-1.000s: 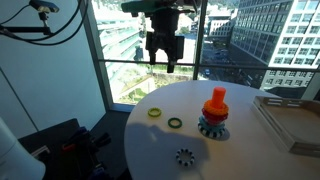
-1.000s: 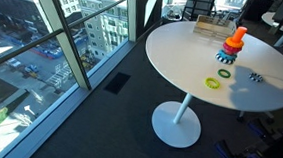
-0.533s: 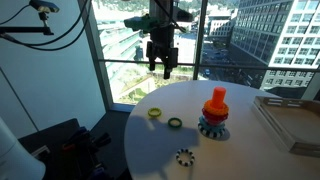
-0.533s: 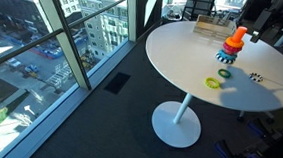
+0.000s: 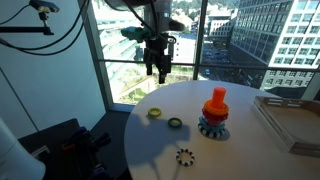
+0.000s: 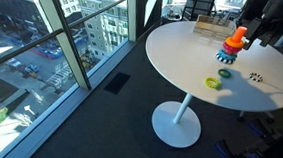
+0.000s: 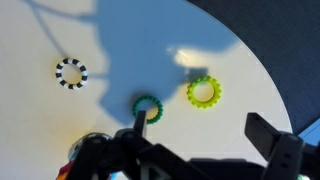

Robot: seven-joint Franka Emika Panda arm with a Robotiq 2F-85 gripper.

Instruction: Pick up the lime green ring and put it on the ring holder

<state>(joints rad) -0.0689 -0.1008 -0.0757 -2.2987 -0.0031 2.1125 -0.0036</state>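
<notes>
The gripper (image 5: 158, 72) is hanging well above the round white table (image 5: 245, 150), its two fingers standing apart with nothing between them, so it is open and empty. The lime green ring (image 7: 190, 93) is lying flat on the tabletop, roughly between the two finger lines in the wrist view. The darker green ring (image 7: 147, 97) is lying near it but apart, and the black-and-white toothed ring (image 7: 71, 62) is well apart. To do the pick well, the gripper is probably needing to centre over the lime ring before descending straight down. The band is looking thin and flat, so the fingertips will have to come almost to the table surface. The finger nearer the darker ring should be keeping clear of it. The ring holder (image 5: 215, 110) is standing upright beyond the darker ring. The carry is therefore calling for a lift above the orange stack, then a lowering with the hole centred on the peg. Of the three loose rings the lime one is lying nearest the table's curved edge, so any push outward is risking sliding it off; a nudge inward is safer. The exterior views are too coarse to judge that margin exactly. Above the table the space is looking open, and a tray (image 5: 290, 120) is lying past the holder, well away from the path.
</notes>
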